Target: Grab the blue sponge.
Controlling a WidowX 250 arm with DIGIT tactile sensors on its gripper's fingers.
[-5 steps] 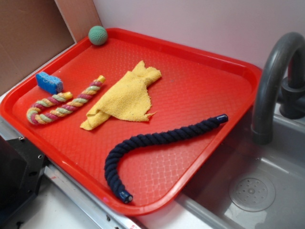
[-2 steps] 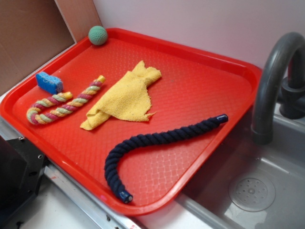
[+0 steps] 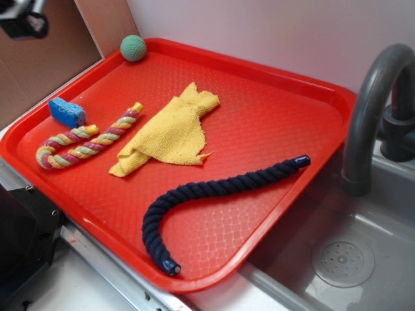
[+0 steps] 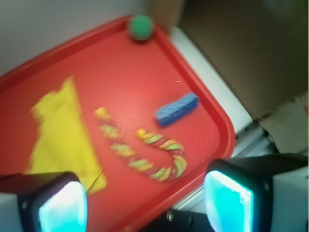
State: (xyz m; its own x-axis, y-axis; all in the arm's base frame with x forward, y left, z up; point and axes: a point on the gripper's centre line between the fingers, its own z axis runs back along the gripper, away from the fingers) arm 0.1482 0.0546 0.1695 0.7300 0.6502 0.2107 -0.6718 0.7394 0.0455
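- Two fingers (image 4: 145,203) frame the bottom of the wrist view, spread wide apart with nothing between them; in the exterior view only a blurred dark piece of the fingers (image 3: 24,19) shows at the top left corner.
- Ahead of the fingers and slightly toward the right one, the blue sponge (image 4: 176,109) lies flat on the red tray (image 4: 145,63), well apart from them and close to the tray's raised rim.
- Between the fingers and the sponge lies the striped rope toy (image 4: 145,150), bent in a U, one end just beside the sponge, perhaps touching; the blur hides it.
- Beyond the sponge, the tray floor is bare up to the green ball (image 4: 141,27) in the far corner.
- Toward the left finger spreads the yellow cloth (image 4: 60,135).
- Farther off, seen from outside, the dark navy rope (image 3: 214,194) curves beside the sink (image 3: 363,259) and its grey faucet (image 3: 369,110).
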